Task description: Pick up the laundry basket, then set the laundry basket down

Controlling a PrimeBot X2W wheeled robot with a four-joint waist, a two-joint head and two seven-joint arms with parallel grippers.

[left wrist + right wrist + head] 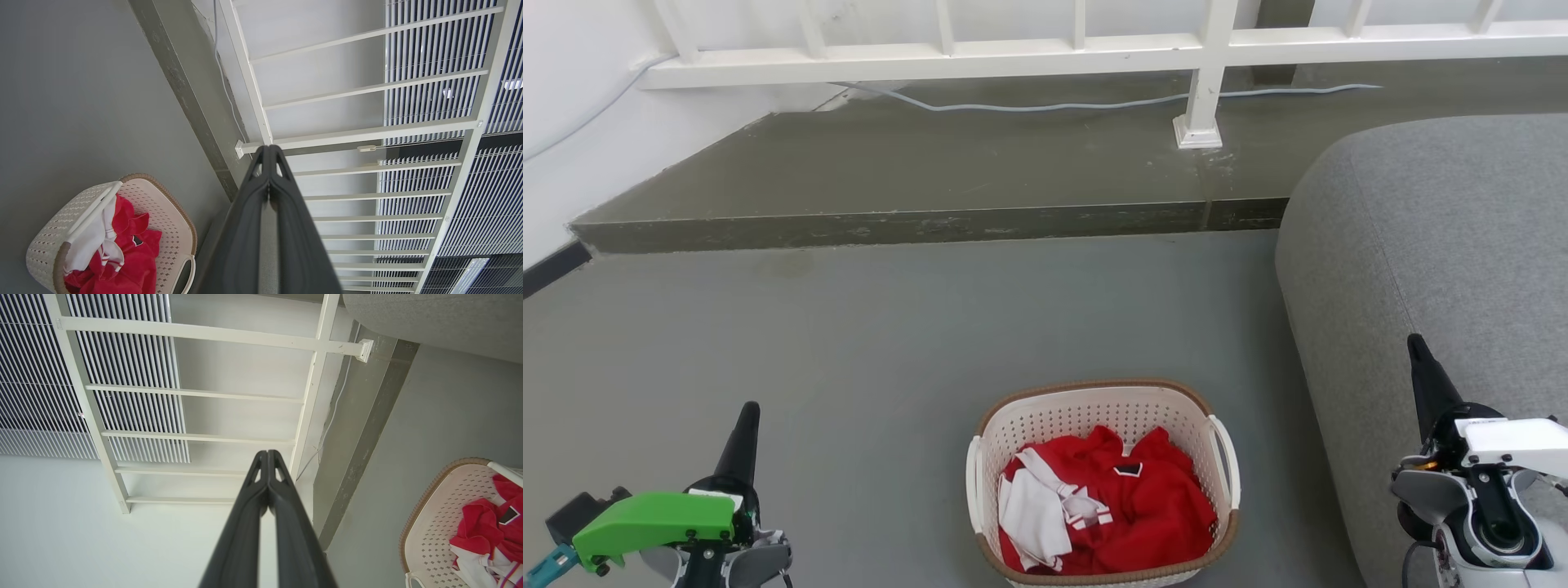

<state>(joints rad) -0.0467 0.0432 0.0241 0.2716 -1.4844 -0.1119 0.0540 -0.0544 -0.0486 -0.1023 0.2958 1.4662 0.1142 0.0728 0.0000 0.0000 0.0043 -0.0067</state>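
Where one laundry basket [1094, 412] sits, perhaps two garments [1160, 510] lie.

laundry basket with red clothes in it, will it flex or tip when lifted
The laundry basket looks like perforated plastic, so probably light and flexible. The clothes lie low, likely adding little weight. Lifted by one side handle, it would probably tilt.

Grey floor [849, 343]; red garment [1160, 506] and white cloth [1033, 518] bunched together near its front edge. Grey upholstered sofa [1445, 237] at the floor's right edge. Raised dark step [931, 155] along the far edge, with a white railing [1013, 55] above and one post foot [1198, 131] standing on it. Pale cable [1054, 106] trails along the step's back edge. White wall [572, 106] on the left, black skirting [551, 268] at its base. Slatted blinds [429, 81] behind the railing.
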